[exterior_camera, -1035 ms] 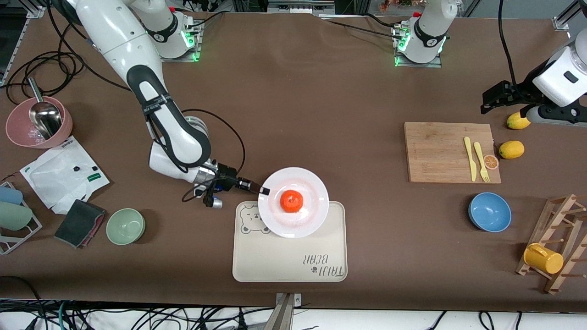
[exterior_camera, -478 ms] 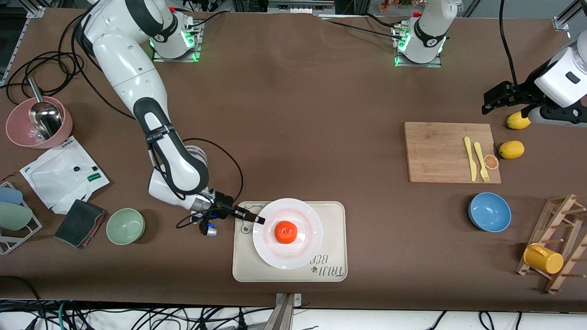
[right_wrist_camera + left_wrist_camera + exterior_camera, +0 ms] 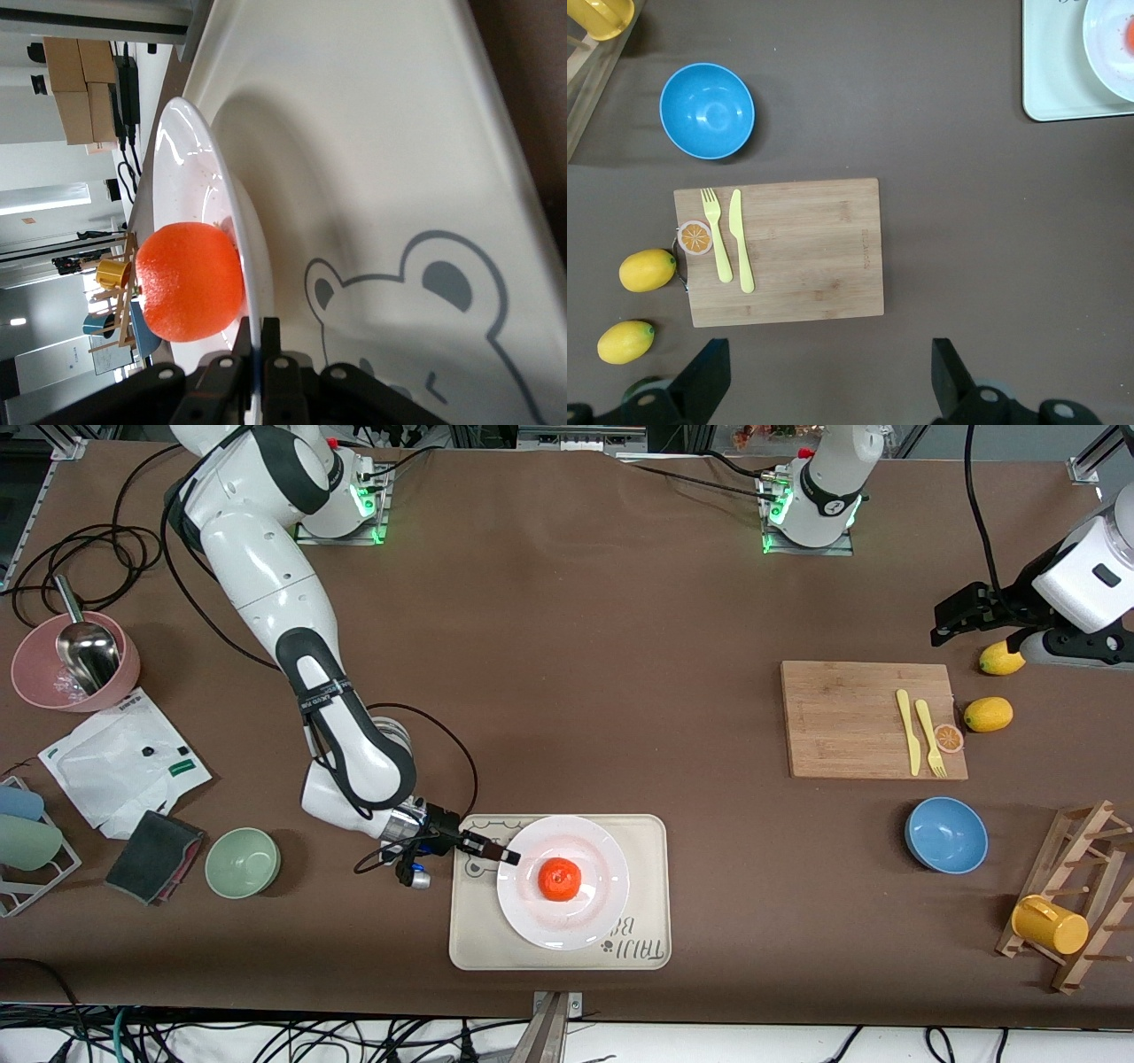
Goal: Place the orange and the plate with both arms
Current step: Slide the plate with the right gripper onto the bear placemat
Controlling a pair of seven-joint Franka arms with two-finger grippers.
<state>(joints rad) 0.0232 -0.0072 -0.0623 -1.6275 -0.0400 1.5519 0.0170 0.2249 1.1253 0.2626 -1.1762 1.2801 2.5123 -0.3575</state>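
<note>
The right gripper pinches the rim of the plate, its fingers pressed together on the edge; in the right wrist view the rim hides the fingertips' contact. The plate lies over the bear-printed tray, covering part of its lettering. The orange sits at the plate's middle, just past the gripper. The left gripper waits, fingers spread, over the table by the cutting board, partly cutting off a lemon.
</note>
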